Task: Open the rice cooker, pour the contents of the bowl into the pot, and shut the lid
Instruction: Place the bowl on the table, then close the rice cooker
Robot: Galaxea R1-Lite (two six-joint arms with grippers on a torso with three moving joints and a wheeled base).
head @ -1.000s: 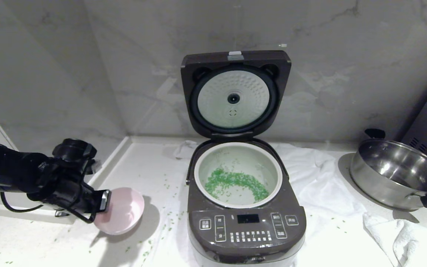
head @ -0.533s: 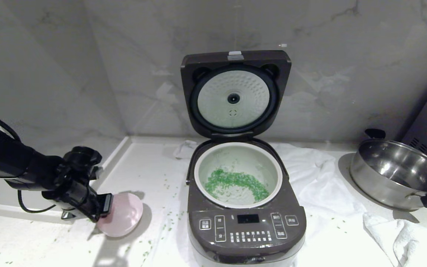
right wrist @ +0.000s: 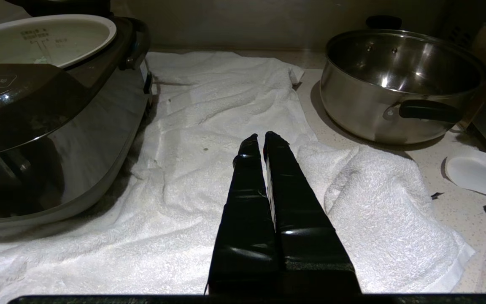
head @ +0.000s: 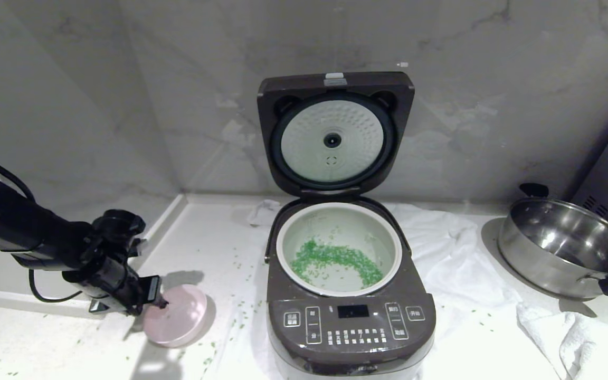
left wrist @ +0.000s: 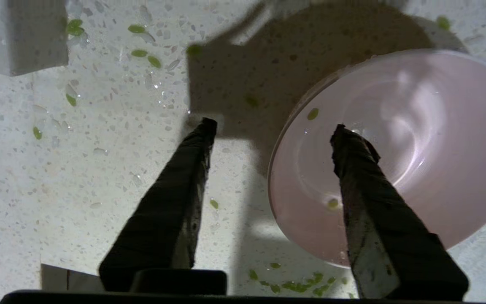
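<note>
The rice cooker (head: 350, 322) stands mid-counter with its lid (head: 335, 134) hinged up against the wall. Its pale pot (head: 284, 248) holds the green contents (head: 335, 258). On the counter left of the cooker rests the pink bowl (head: 176, 315), almost empty, with a few green grains stuck inside (left wrist: 416, 139). My left gripper (head: 153, 298) is open at the bowl's near rim. In the left wrist view (left wrist: 273, 126) one finger is over the bowl's inside and the other outside, and the rim runs free between them. My right gripper (right wrist: 260, 135) is shut and empty, parked high over the white towel (right wrist: 209, 126).
A steel pan (head: 562, 248) with black handles stands right of the cooker, on the towel's far side. Green grains lie scattered on the speckled counter (left wrist: 99, 169) around the bowl. A raised white ledge runs along the left, and the marble wall is close behind the lid.
The bowl, held tilted above the counter a second ago, has come down flat onto it. My left gripper sank with it, then opened and let go of the rim.
</note>
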